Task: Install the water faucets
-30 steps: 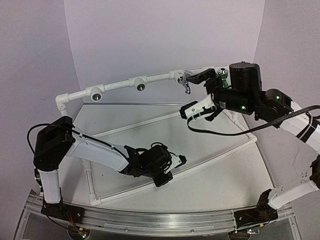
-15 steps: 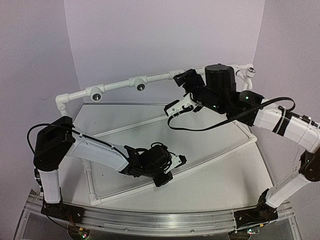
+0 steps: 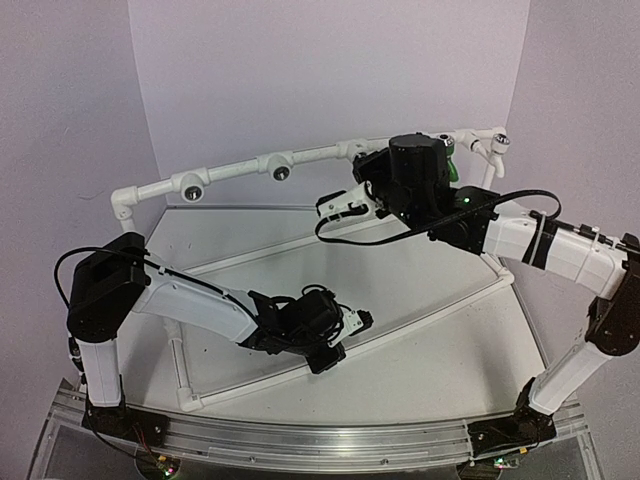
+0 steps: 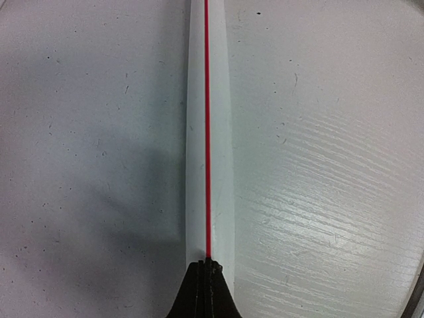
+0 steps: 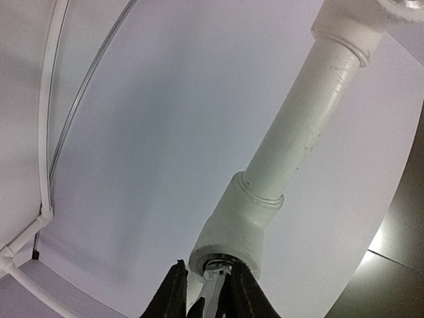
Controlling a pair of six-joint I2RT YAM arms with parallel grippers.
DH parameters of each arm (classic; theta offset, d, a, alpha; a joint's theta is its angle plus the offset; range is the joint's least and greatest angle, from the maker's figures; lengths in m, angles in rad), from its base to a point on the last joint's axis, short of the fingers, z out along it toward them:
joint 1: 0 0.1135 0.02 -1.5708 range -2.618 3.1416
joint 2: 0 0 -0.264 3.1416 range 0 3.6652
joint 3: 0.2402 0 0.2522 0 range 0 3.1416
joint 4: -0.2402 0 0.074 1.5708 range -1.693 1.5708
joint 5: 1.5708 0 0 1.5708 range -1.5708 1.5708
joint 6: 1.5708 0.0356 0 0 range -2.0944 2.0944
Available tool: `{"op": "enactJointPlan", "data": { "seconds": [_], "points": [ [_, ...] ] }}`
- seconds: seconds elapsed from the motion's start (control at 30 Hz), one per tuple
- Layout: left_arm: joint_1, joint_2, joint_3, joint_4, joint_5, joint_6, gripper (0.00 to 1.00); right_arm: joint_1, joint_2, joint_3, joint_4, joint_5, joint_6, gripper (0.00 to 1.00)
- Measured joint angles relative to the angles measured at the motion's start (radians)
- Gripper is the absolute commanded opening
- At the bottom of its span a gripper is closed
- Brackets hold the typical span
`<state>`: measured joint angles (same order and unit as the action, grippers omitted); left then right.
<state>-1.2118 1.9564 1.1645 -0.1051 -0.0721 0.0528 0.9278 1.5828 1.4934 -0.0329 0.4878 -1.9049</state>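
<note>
A shiny silver water faucet sits with its end in the chrome-rimmed socket of a white pipe fitting. My right gripper is shut on it, one black finger on each side. From above, the right gripper is up against the back rail and hides that faucet. A green faucet and a white faucet sit on the rail further right. My left gripper is shut and holds nothing. It rests low over a white floor pipe with a red line.
The white pipe frame's back rail carries two bare chrome-rimmed sockets to the left. White pipes cross the grey table. A black cable loops under the right wrist. Purple walls stand close behind.
The right arm swung left along the back rail; the silver faucet was already at its fingers. The left arm has not moved.
</note>
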Motion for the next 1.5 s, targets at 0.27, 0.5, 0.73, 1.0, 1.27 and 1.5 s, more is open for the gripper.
{"op": "enactJointPlan", "data": {
  "seconds": [0.27, 0.5, 0.73, 1.0, 1.27, 1.5],
  "points": [
    [0.0, 0.0, 0.0, 0.0, 0.0, 0.0, 0.0, 0.005, 0.002, -0.021, 0.067, 0.017, 0.286, 0.02],
    [0.0, 0.0, 0.0, 0.0, 0.0, 0.0, 0.0, 0.003, 0.002, -0.018, 0.085, 0.015, 0.871, 0.0],
    [0.0, 0.0, 0.0, 0.0, 0.0, 0.0, 0.0, -0.037, -0.015, -0.022, 0.088, -0.055, 1.784, 0.0],
    [0.0, 0.0, 0.0, 0.0, 0.0, 0.0, 0.0, -0.144, -0.076, -0.155, 0.237, -0.343, 2.667, 0.26],
    [0.0, 0.0, 0.0, 0.0, 0.001, 0.0, 0.0, -0.166, -0.146, -0.188, 0.227, -0.397, 2.593, 0.74],
    [0.0, 0.001, 0.0, 0.0, 0.001, 0.0, 0.0, -0.173, -0.311, -0.16, 0.012, -0.564, 1.864, 0.94]
  ]
}}
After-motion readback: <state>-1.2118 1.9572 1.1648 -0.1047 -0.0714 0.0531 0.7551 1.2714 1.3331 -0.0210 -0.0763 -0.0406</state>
